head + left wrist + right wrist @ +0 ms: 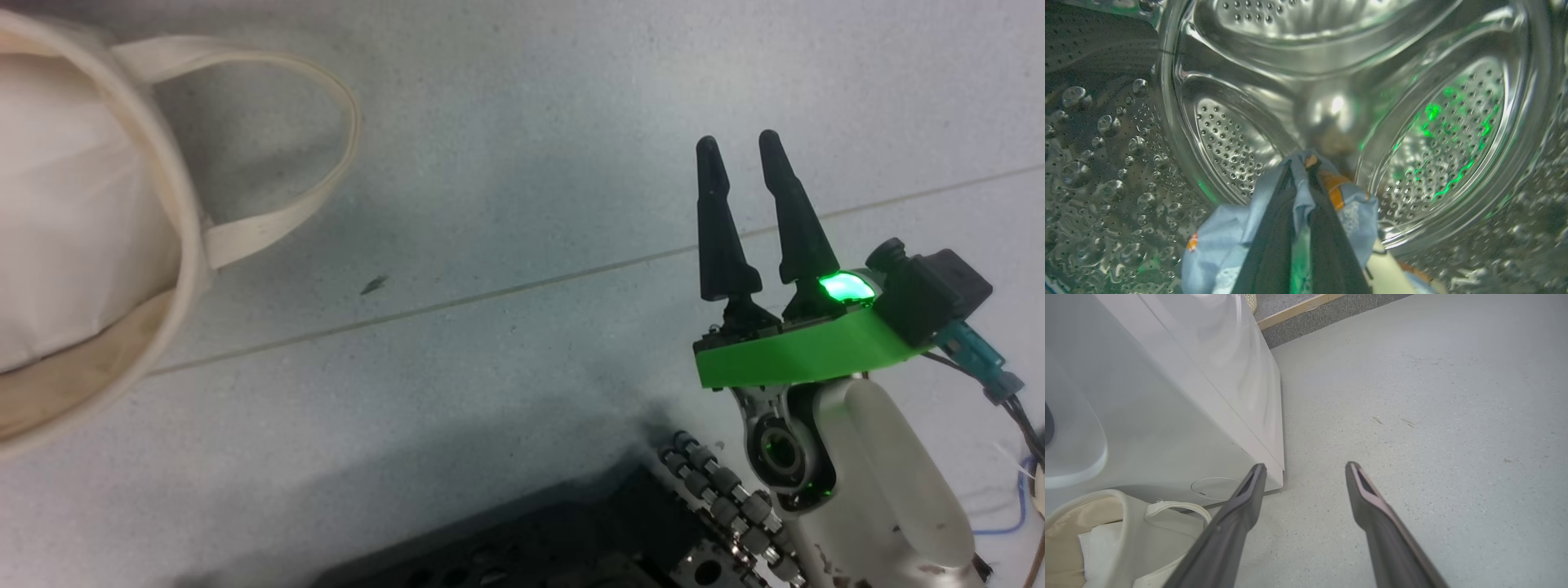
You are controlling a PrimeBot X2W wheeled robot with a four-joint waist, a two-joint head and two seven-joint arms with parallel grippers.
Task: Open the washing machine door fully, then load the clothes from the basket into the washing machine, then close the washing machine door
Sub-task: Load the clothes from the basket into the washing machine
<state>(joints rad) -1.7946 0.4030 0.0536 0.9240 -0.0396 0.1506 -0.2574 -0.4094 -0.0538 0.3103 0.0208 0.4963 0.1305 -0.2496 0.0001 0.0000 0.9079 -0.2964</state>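
Note:
In the left wrist view my left gripper is inside the washing machine's steel drum, shut on the light-blue clothes with orange-brown prints. The cloth bunches around both dark fingers. My right gripper hangs open over the floor with nothing between its fingers. The cream canvas basket sits at the left of the head view, one loop handle lying outward and a plain white bundle inside. The white washing machine stands behind the basket in the right wrist view. The door is out of view.
Grey floor with a thin seam spreads between the basket and my right arm. The robot's dark base fills the bottom of the head view. A wooden strip runs along the floor past the machine's far corner.

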